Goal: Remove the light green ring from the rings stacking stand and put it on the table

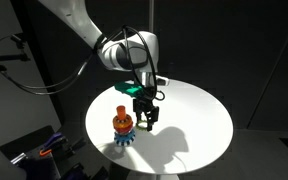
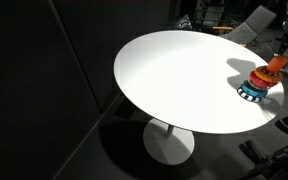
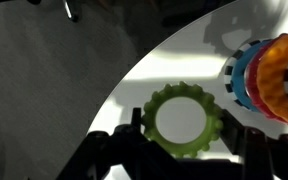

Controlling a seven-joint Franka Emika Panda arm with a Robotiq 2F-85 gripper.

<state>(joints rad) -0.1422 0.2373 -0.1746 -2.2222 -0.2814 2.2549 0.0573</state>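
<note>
The light green ring (image 3: 184, 93), toothed and pale yellow-green, sits between the two fingers of my gripper (image 3: 184, 125) in the wrist view; the fingers press its left and right sides. It hangs over the white table (image 3: 174, 60), just beside the rings stacking stand (image 3: 272, 75). The stand, with orange, red and yellow rings on a blue toothed base, shows in both exterior views (image 1: 123, 127) (image 2: 258, 84). In an exterior view my gripper (image 1: 144, 118) hovers low over the table (image 1: 199, 120), right next to the stand. The ring itself is small but visible there.
The round table (image 2: 174, 80) stands on a single pedestal (image 2: 169, 145) with dark floor around it. The stand is near the table's edge. Dark equipment with purple and orange parts (image 1: 44, 150) sits below the table. Chairs (image 2: 249, 25) stand behind it.
</note>
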